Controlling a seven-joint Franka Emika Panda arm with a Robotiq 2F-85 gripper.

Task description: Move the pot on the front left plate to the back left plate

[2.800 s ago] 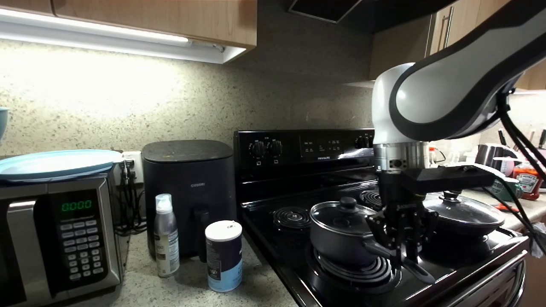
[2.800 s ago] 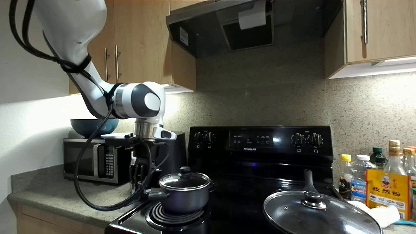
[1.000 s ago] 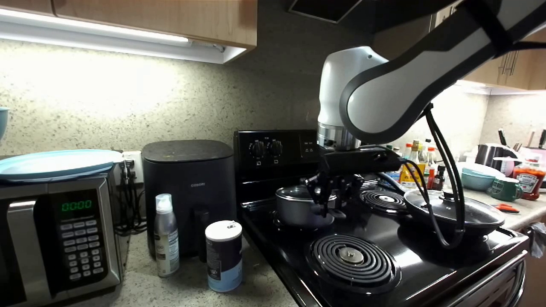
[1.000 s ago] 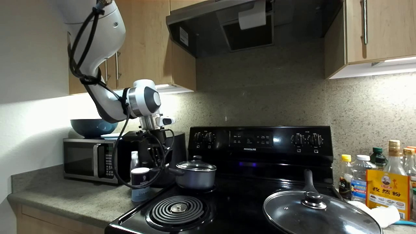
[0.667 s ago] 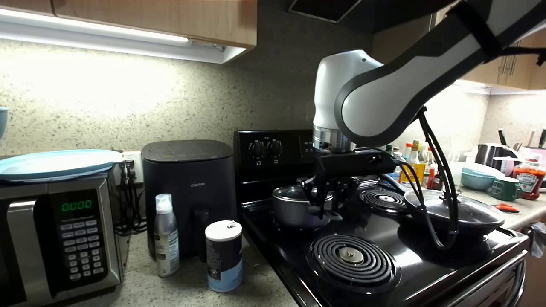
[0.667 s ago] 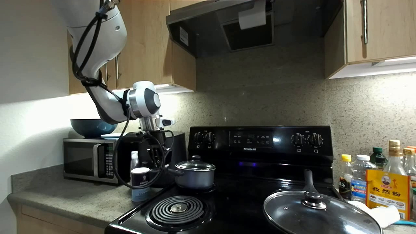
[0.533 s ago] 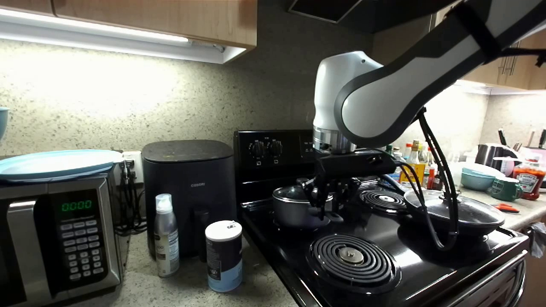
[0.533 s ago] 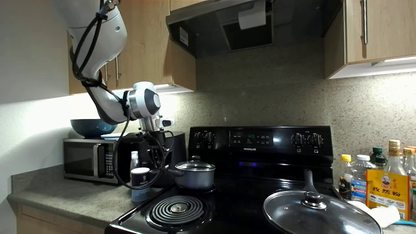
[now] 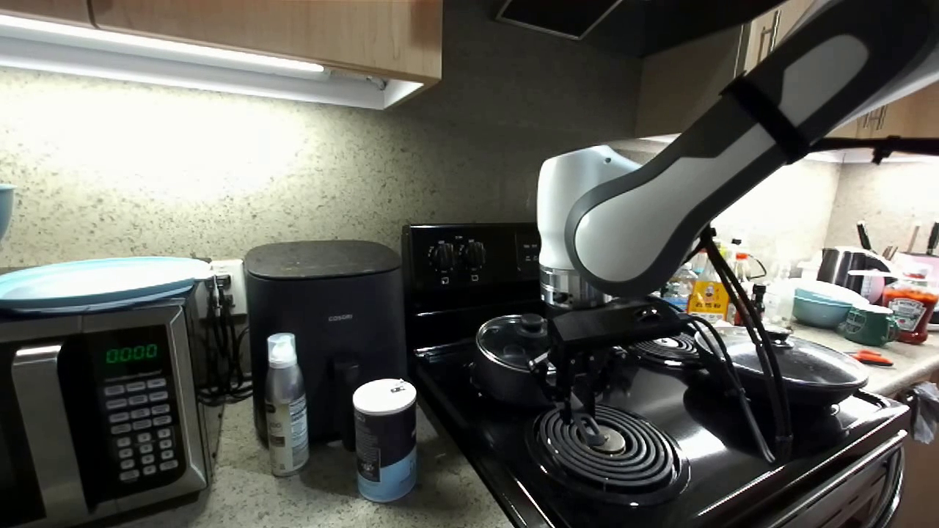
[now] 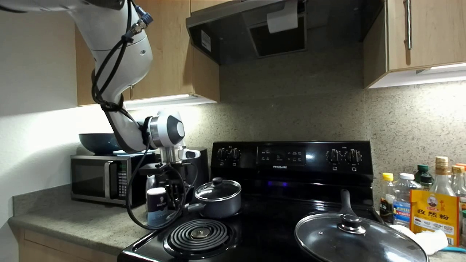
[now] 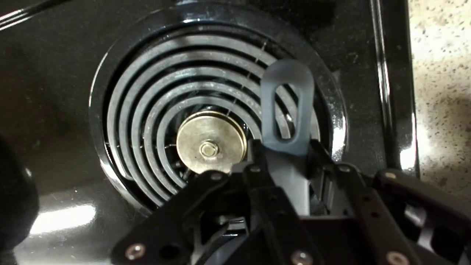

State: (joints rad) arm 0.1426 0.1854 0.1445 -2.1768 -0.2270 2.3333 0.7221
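Note:
The dark-grey pot [image 9: 506,385] with a glass lid is over the back left burner, which it hides in both exterior views. The pot [image 10: 222,207] is tilted: its lid leans toward the front and its handle slopes down. Whether its base touches the burner cannot be seen. My gripper [image 9: 579,408] is shut on the pot's handle, in front of the pot. In the wrist view the gripper [image 11: 287,145] has one finger on each side of the handle [image 11: 287,71]. The handle's end hangs above the bare front left plate [image 11: 206,39], a black coil burner [image 10: 200,233].
A wider lidded black pan [image 10: 364,242] stands at the front right of the stove. The backguard [image 9: 469,290] rises behind the pot. An air fryer [image 9: 323,330], a spray bottle [image 9: 286,411] and a canister [image 9: 385,440] stand on the left counter. Arm cables [image 10: 129,203] loop beside the gripper.
The pot has gone from the front left burner to the back left one, held by its handle. In the last half second my gripper moved down and the pot tipped, handle end lower.

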